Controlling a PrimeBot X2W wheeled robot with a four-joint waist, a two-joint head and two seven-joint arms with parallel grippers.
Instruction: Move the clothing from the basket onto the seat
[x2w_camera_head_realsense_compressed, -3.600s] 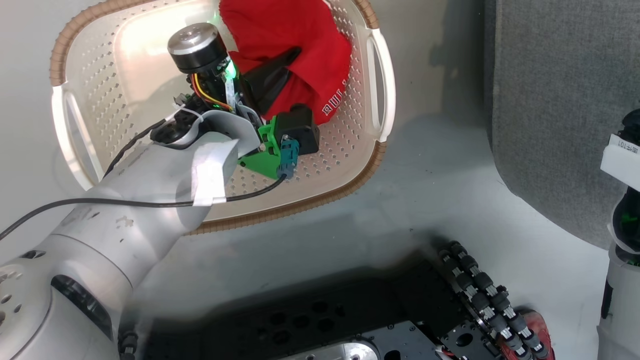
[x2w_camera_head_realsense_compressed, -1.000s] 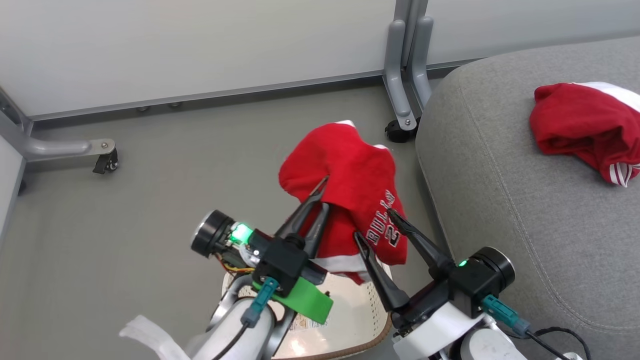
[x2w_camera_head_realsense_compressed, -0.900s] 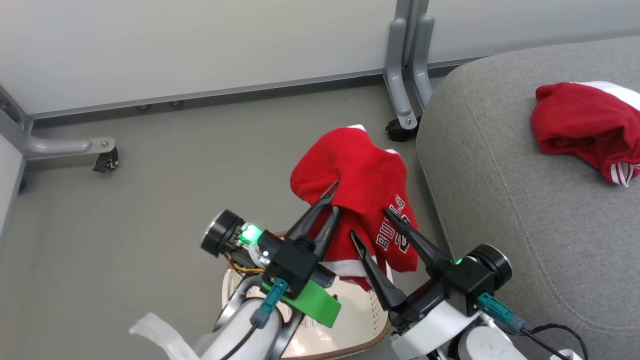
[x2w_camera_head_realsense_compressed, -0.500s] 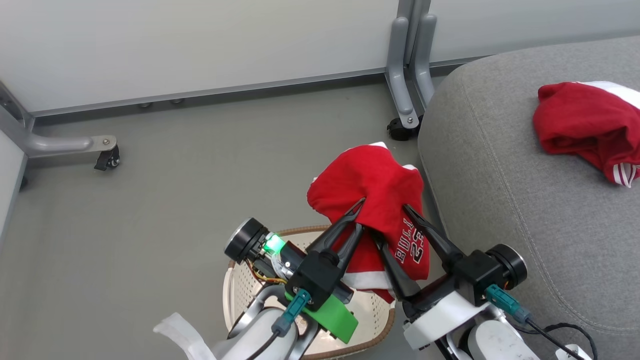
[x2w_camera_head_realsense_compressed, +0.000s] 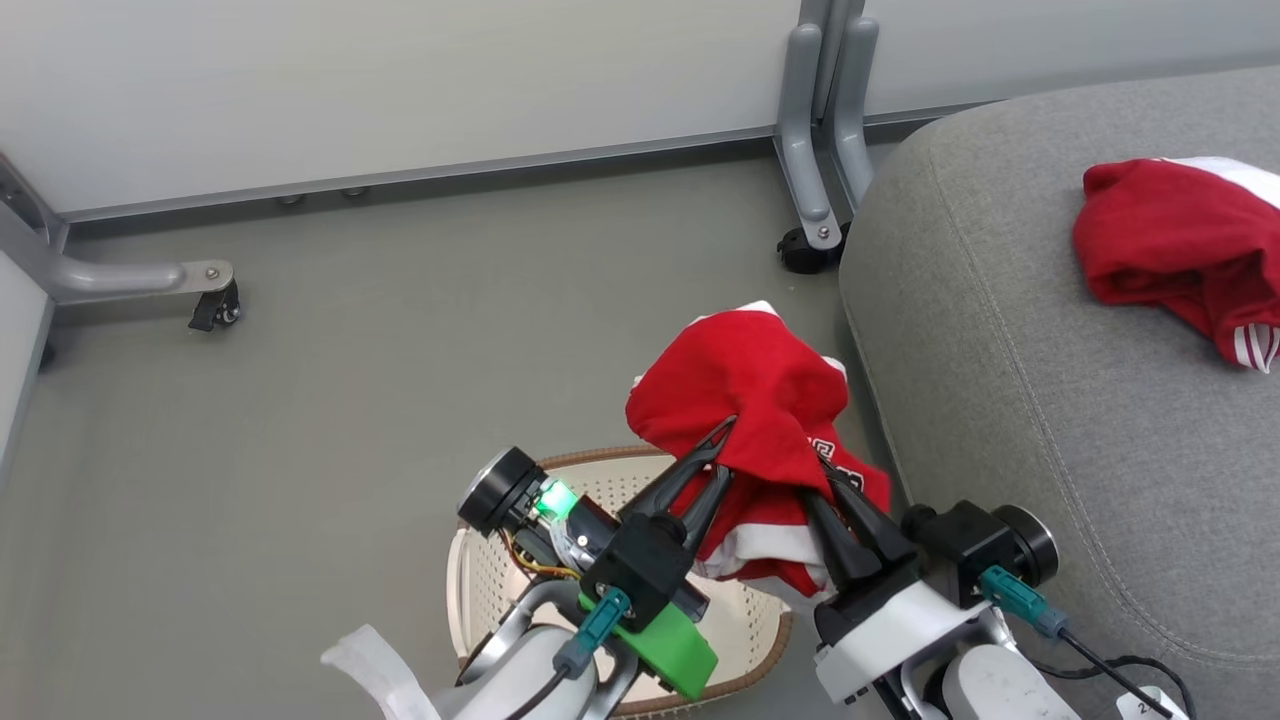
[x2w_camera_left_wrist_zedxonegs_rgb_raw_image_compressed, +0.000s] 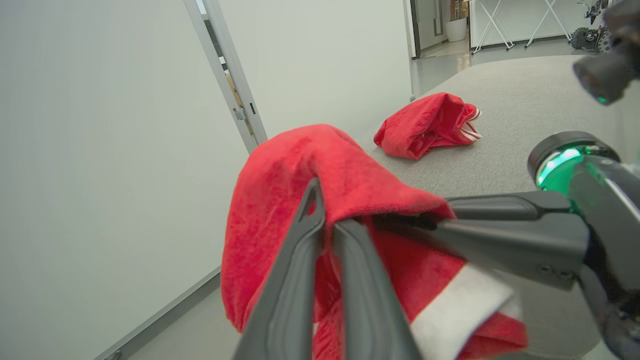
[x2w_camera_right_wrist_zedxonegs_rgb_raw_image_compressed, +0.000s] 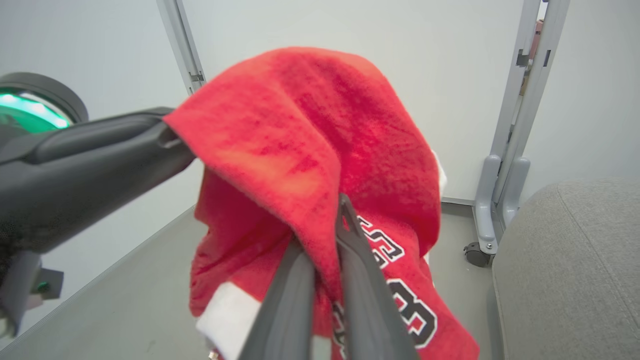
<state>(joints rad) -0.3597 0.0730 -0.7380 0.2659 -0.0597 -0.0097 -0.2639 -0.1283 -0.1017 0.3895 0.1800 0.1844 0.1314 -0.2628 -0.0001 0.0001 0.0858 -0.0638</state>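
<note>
A red jersey (x2w_camera_head_realsense_compressed: 750, 385) with white trim and black lettering hangs above the floor, just left of the seat (x2w_camera_head_realsense_compressed: 1000, 400). My left gripper (x2w_camera_head_realsense_compressed: 725, 445) is shut on a fold of it, and my right gripper (x2w_camera_head_realsense_compressed: 818, 470) is shut on the cloth beside it. The left wrist view has the jersey (x2w_camera_left_wrist_zedxonegs_rgb_raw_image_compressed: 280, 185) draped over the left gripper (x2w_camera_left_wrist_zedxonegs_rgb_raw_image_compressed: 325, 210). In the right wrist view, the right gripper (x2w_camera_right_wrist_zedxonegs_rgb_raw_image_compressed: 330, 225) pinches the jersey (x2w_camera_right_wrist_zedxonegs_rgb_raw_image_compressed: 320, 120). The cream basket (x2w_camera_head_realsense_compressed: 475, 575) sits below my arms, partly hidden. Another red garment (x2w_camera_head_realsense_compressed: 1170, 250) lies on the seat.
A white wall panel runs along the back. Grey metal frame legs with casters stand at the seat's far corner (x2w_camera_head_realsense_compressed: 810, 130) and at the left (x2w_camera_head_realsense_compressed: 215, 300). Bare grey floor (x2w_camera_head_realsense_compressed: 400, 350) spreads left of the basket.
My right gripper has gone from open around the jersey to shut on it. Both arms and the jersey have drifted a little to the right, toward the seat.
</note>
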